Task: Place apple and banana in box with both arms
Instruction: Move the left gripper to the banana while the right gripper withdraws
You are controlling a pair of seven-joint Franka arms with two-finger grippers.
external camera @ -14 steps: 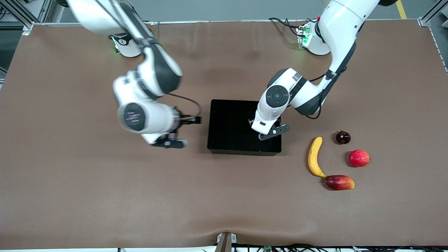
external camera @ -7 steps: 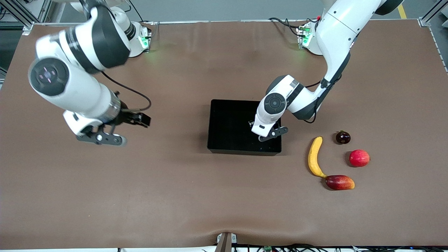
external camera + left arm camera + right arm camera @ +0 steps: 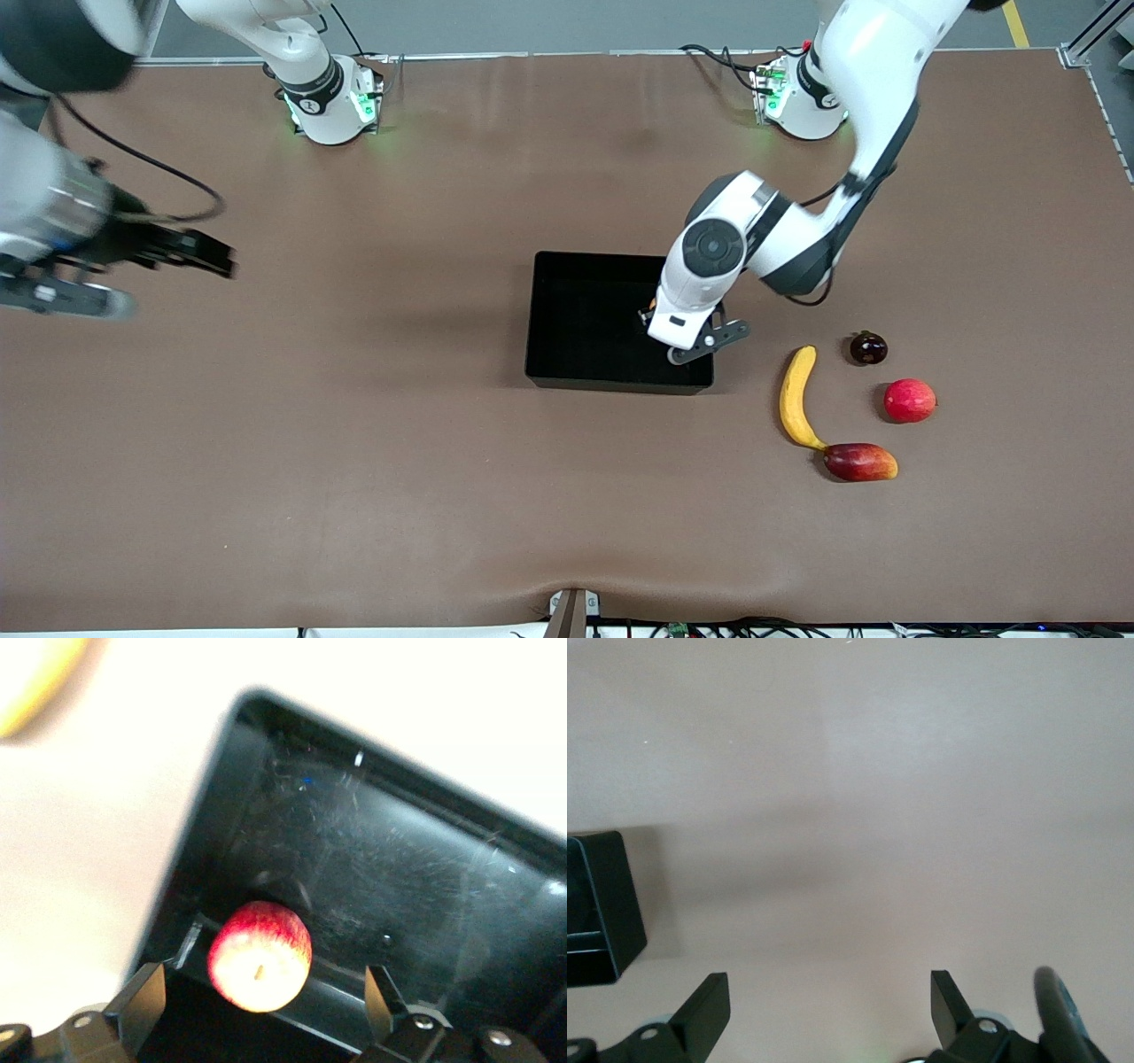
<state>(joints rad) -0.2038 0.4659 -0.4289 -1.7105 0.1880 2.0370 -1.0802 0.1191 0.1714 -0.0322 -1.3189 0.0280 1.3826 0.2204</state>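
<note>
Since the earlier frames the right arm has swung away from the box toward its own end of the tabletop (image 3: 372, 496), and its gripper (image 3: 62, 297) now hangs over the bare brown surface at the edge of the front view, well apart from everything else; the right wrist view shows its jaws spread wide with nothing between them, and only a corner of the box (image 3: 602, 904) in sight. At the middle of the tabletop sits the box (image 3: 567, 319), a shallow glossy black tray with low walls. The left arm reaches down from its base over the corner of the box that lies nearest the loose fruit, and has lifted slightly since the earlier frames. Its gripper (image 3: 266, 1014) hovers above the tray with jaws released, the fingers (image 3: 146, 1001) standing wide to either side of the apple (image 3: 260, 955) and not touching it. That apple, red with a pale dimpled end, rests on the tray floor toward the end nearest the banana. Toward the left arm's end lies the banana (image 3: 796, 399), beside the box, its lower tip touching an elongated red-and-yellow fruit (image 3: 859, 462). A small dark fruit (image 3: 868, 347) and a round red fruit (image 3: 909, 400) lie just past it.
</note>
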